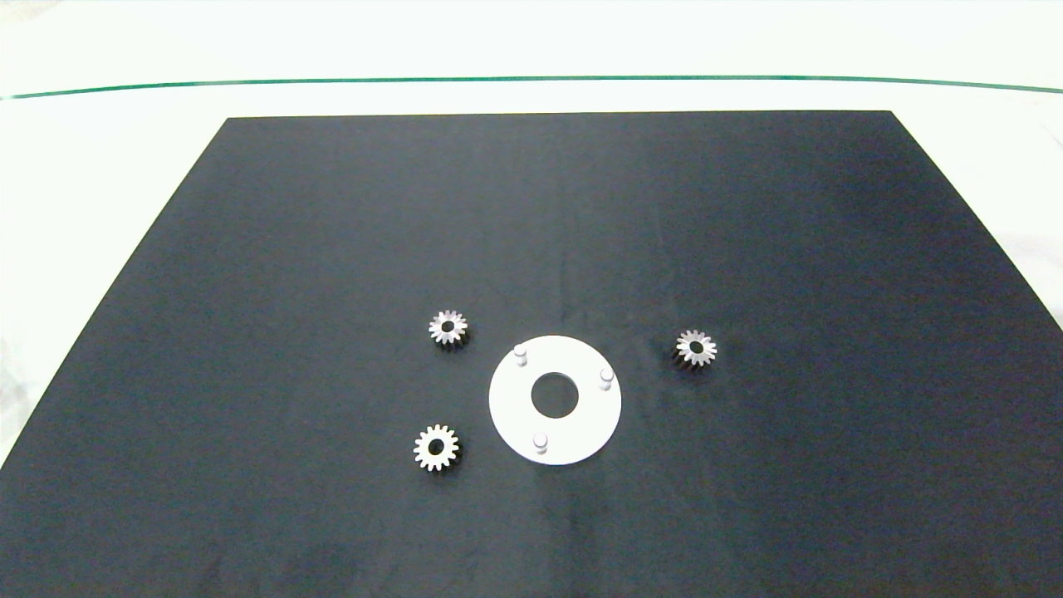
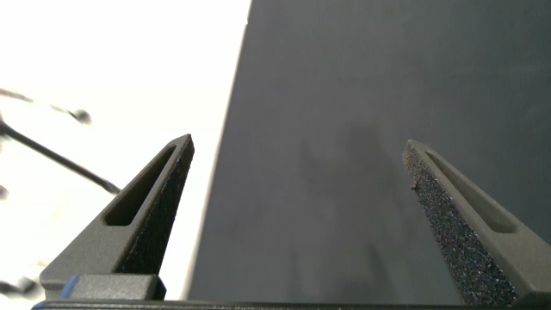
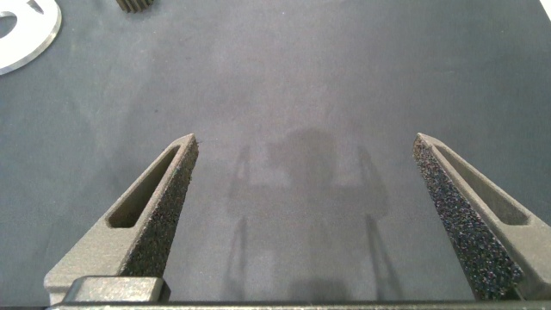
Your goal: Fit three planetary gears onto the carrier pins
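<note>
Since neither arm reaches into the head view, we judge the task not yet begun: all three planetary gears lie loose on the black mat [image 1: 332, 208] and the three carrier pins stand bare. Taking the white disc [image 1: 507, 407] as the clock centre, one gear [image 1: 448, 327] sits at ten o'clock, another [image 1: 436, 448] at eight o'clock, and the third [image 1: 696, 347] at two o'clock, farther off than the others. The pins rise near the rim at eleven [image 1: 521, 353], two [image 1: 606, 378] and six o'clock [image 1: 540, 442].

Our left gripper [image 2: 299, 151] hangs with its fingers spread wide over the mat's edge, holding nothing. Our right gripper [image 3: 306, 142] also stands wide apart and empty above bare mat, with the disc's rim and one gear just visible in its wrist view.

We expect trouble from the gears' smallness: a pinch off centre could flip one or skid it across the mat. A gear lowered slightly tilted may jam on its pin, and pressing then could shove the unfixed disc sideways, spoiling alignment for the remaining pins.
</note>
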